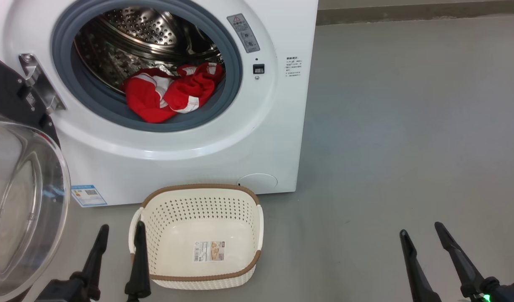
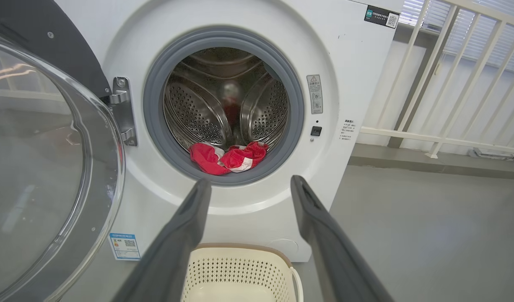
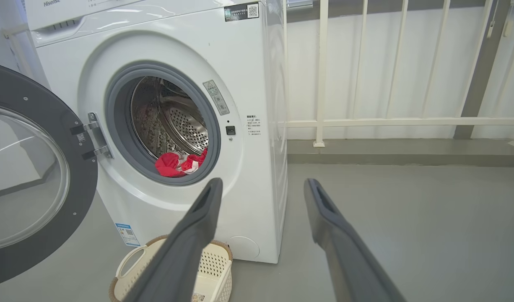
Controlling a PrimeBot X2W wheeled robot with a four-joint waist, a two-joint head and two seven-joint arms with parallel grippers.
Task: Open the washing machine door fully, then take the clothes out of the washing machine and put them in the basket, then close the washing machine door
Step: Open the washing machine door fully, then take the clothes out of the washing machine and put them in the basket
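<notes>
The washing machine door (image 1: 26, 201) stands swung open at the left. The red clothes (image 1: 169, 94) lie at the drum's (image 1: 144, 29) front edge inside the washing machine (image 1: 223, 142) — the basket (image 1: 198, 187) stands on the floor (image 1: 387, 126) just before it. Left gripper (image 1: 121, 225) and right gripper (image 1: 421, 227) — jaws apart, holding nothing.

Laundry corner, white front-load washing machine (image 3: 240, 63), bare grey floor (image 3: 408, 209), white railing (image 3: 408, 122) behind
</notes>
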